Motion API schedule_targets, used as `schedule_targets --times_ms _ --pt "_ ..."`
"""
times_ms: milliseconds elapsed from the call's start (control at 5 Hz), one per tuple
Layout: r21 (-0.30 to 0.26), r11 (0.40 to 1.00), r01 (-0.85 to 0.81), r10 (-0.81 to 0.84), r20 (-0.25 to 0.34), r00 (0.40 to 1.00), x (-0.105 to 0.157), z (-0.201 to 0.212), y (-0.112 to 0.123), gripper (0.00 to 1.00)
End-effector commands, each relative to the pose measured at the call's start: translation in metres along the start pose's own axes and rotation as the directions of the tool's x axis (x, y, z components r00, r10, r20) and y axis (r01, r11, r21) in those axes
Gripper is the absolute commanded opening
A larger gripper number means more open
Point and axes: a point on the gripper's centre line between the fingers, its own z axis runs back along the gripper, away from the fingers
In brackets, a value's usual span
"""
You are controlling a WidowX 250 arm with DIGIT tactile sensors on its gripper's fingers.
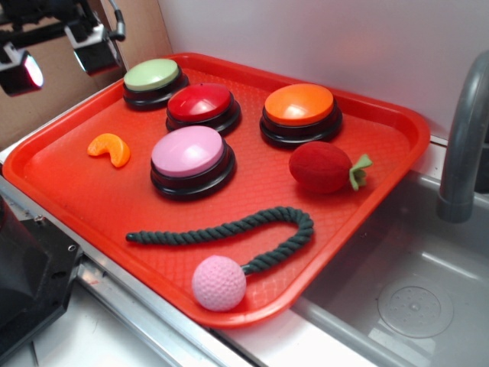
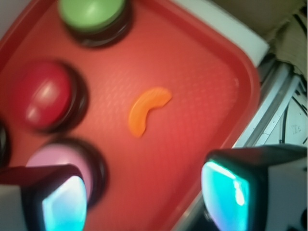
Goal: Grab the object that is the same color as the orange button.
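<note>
My end effector (image 2: 144, 192) hangs high over the tray's (image 1: 397, 126) near-left corner, fingers spread wide, nothing between them. The target is the little orange segment (image 1: 109, 148), matching the orange button (image 1: 299, 105) across the tray. It lies flat on bare tray, well apart from the pink button (image 1: 191, 152) and the red button (image 1: 201, 102). In my wrist view the segment (image 2: 148, 110) sits ahead of my fingers, not between them, so I should slide over until it centres, turn to pinch across its narrow width, then drop straight down. It looks glossy and curved, so a skewed pinch could squirt it out.
</note>
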Motion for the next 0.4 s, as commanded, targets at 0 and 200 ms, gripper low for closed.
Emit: schedule_targets --times_ms 0,200 --pt "0.048 0.986 -0.157 0.155 0.055 0.986 0.013 -0.036 0.006 1.0" --pt "0.037 0.98 -0.197 0.197 0.018 0.98 0.016 -0.052 0.01 1.0"
